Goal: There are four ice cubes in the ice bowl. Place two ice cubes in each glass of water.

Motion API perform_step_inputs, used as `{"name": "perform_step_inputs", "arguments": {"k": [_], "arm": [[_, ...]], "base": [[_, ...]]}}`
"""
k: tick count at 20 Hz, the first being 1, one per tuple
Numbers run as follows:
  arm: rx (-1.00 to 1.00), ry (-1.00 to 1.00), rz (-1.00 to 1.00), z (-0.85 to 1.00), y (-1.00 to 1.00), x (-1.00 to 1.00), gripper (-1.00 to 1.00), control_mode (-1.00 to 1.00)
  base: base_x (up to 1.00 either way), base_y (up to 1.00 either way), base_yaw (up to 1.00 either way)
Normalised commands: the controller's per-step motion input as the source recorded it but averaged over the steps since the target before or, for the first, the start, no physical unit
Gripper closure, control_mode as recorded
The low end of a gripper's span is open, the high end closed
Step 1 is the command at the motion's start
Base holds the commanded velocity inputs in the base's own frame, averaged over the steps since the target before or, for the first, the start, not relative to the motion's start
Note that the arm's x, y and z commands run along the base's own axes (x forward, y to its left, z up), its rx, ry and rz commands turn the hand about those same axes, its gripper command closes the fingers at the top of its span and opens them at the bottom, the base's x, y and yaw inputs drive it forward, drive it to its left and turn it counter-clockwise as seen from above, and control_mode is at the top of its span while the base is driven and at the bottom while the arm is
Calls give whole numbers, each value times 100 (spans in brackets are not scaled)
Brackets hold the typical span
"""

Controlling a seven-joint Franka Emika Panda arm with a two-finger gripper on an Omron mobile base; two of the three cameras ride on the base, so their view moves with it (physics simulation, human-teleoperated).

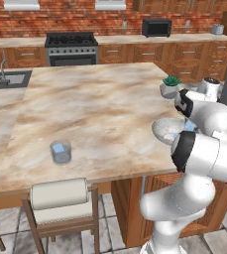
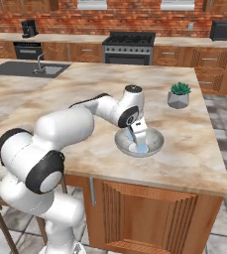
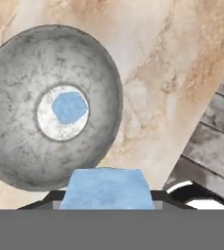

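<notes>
Hand view: pincer (image 3: 106, 202) is pinching an ice cube (image 3: 105, 189), big blue block w/ the dark tips on either side of it at the bottom edge. Directly below/ahead of the pincer sits the ice bowl (image 3: 15, 97), w/ one more cube (image 3: 69, 107) lying on its pale centre disc; can't make out any other cubes in it from here. Right base view has the pincer (image 2: 139, 135) low over the bowl (image 2: 157, 136), cube held well above the bottom. Beyond the bowl, further along the worktop (image 2: 85, 94), a small potted plant (image 2: 179, 95).

Well off to the pincer's left in the left base view, near the worktop's front edge, a glass of water (image 1: 61, 152) w/ a blue patch at the top, prob. ice already in. Second glass not made out.

Progress, my read: partway. Held cube needs carrying to a glass, bowl cube to follow.
</notes>
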Motion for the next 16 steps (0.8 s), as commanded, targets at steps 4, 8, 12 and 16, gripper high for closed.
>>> {"name": "perform_step_inputs", "arguments": {"k": [4, 8, 12, 16], "arm": [[-14, 15, 58, 11, 33, -100, 100, -100], [-8, 15, 63, 23, 43, -74, 100, -100], [-3, 23, 51, 36, 70, -3, 100, -100], [0, 11, 34, 6, 64, -1, 100, -100]], "base": [[0, 0, 0], [0, 0, 0], [0, 0, 0], [0, 0, 0]]}}
